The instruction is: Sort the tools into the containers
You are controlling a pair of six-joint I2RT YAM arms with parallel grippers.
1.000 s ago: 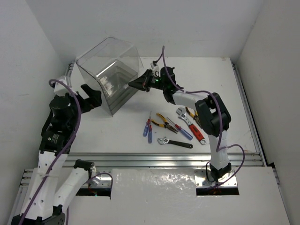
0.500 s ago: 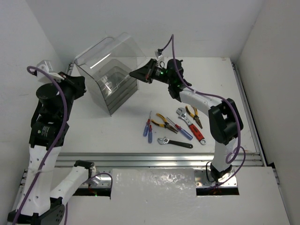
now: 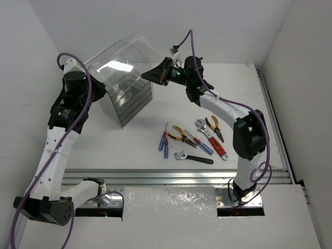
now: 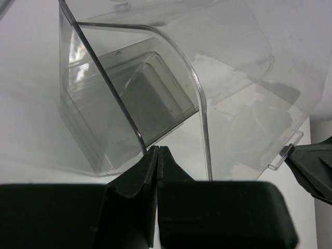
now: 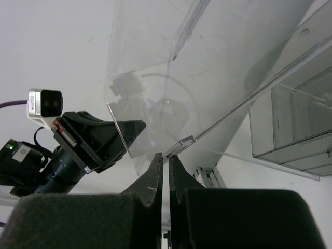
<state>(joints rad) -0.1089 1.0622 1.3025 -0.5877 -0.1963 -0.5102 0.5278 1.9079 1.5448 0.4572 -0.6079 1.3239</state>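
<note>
The container [image 3: 129, 96], a clear box with stacked trays, stands at the back left with its rounded lid [image 3: 122, 54] tipped up. My right gripper [image 3: 145, 76] is shut on the small tab [image 5: 182, 142] at the lid's front edge, right at the tips of the right gripper [image 5: 166, 156]. My left gripper [image 3: 97, 89] is at the box's left side; the left gripper [image 4: 158, 149] is shut, its tips at the straight edge of the box's side wall. The tools lie on the table: screwdrivers [image 3: 164, 141], yellow pliers [image 3: 179, 135], a red-handled wrench [image 3: 212, 140], orange pliers [image 3: 214, 127], a black-handled wrench [image 3: 194, 158].
White walls close in the table [image 3: 249, 93] at the back and on both sides. A metal rail [image 3: 181, 176] runs along the near edge. The right arm's purple cable [image 3: 189, 46] arches over that arm.
My left arm has swung up to the box's left side and its jaws have shut. The right gripper has raised the lid's edge higher.
</note>
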